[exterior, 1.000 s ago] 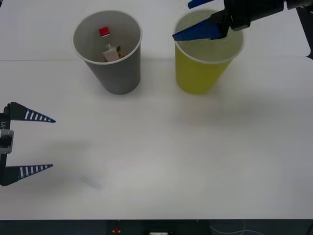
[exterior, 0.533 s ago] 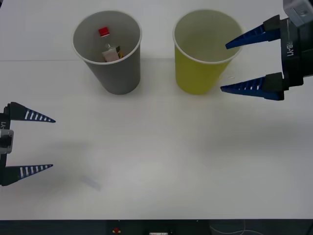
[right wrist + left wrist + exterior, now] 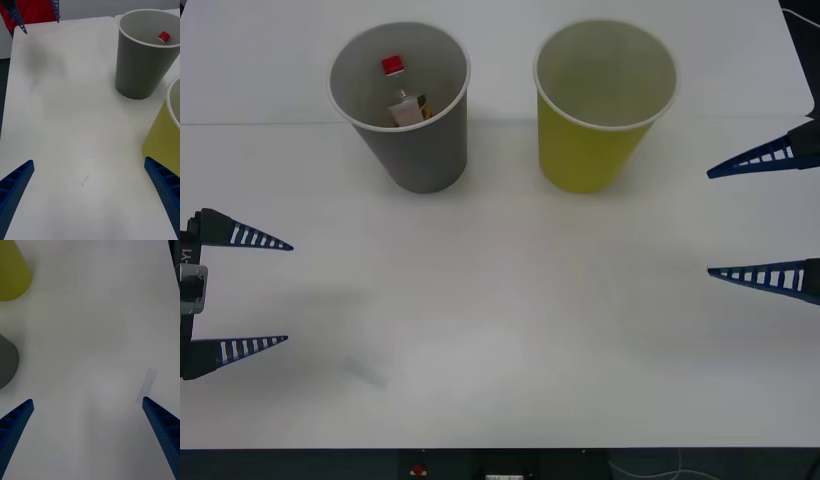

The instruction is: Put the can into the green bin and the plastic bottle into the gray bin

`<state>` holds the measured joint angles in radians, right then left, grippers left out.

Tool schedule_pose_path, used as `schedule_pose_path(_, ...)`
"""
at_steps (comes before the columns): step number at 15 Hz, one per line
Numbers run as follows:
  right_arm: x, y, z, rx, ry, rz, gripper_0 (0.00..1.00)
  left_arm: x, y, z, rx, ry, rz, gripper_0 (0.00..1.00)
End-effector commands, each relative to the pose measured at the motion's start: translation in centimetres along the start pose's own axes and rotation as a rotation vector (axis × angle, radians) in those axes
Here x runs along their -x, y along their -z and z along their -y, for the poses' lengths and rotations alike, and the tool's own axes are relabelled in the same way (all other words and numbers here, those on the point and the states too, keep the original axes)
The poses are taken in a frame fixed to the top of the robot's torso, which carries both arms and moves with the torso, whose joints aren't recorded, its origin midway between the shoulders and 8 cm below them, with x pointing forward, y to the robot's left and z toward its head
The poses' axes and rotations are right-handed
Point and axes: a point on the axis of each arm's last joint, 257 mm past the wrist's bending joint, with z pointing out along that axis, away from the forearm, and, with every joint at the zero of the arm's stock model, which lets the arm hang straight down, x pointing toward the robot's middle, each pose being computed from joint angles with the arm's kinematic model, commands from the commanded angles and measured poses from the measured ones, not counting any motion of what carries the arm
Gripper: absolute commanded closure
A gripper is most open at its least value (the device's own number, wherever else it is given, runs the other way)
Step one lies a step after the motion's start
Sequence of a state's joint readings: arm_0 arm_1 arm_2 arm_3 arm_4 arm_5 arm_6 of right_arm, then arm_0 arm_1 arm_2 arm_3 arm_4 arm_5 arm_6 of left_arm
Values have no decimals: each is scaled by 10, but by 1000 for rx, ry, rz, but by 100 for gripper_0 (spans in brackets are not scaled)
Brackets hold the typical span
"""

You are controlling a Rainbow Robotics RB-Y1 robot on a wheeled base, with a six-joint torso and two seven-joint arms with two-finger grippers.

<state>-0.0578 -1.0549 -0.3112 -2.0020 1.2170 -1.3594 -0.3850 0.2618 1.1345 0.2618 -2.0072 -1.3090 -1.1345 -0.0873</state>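
Observation:
The gray bin stands upright at the back left of the table. The plastic bottle leans inside it, red cap up; that cap peeks over the gray bin's rim in the right wrist view. To its right stands the green bin, whose pale inside looks bare from above. The can is out of view. My right gripper is open at the table's right edge, apart from the green bin. My left gripper is open at the left edge, holding nothing.
The white table stretches between the two grippers and in front of both bins. A faint tape-like mark lies on it near the left gripper. The bins stand close to the table's far edge.
My right gripper has drawn back from over the green bin to the table's right edge, coming nearer the front, fingers open. The left arm and both bins have not moved.

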Motion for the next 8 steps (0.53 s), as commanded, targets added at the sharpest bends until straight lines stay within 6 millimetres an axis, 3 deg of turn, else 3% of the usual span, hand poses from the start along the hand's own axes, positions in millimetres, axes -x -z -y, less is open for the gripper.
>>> schedule_pose_path(1, -30, 17, -21, 34, 27, -56, 0, 0, 0, 0, 0, 0, 0, 0)
schedule_pose_path(8, -85, 38, -42, 39, 33, -197, 0, 0, 0, 0, 0, 0, 0, 0)
